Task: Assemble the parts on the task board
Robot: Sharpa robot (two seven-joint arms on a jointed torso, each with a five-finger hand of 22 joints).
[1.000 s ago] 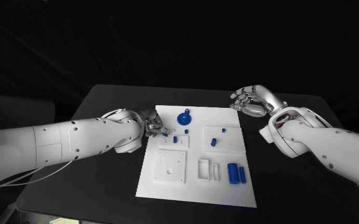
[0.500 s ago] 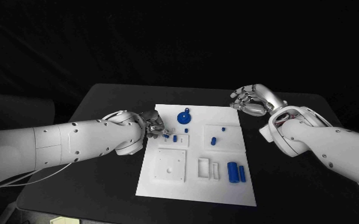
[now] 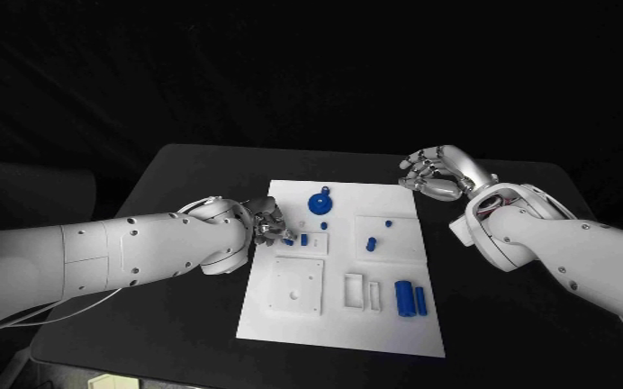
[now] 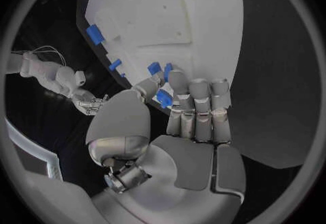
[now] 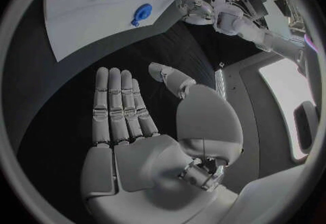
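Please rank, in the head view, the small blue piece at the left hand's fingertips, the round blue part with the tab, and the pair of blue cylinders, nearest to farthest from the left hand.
1. Small blue piece, at the left hand's fingertips.
2. Round blue part, toward the task board's far edge.
3. Blue cylinders, near its right edge.

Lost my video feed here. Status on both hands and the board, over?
Left hand pinching a small blue part at the task board left edge. Right hand open, off the board. Nothing in the way.
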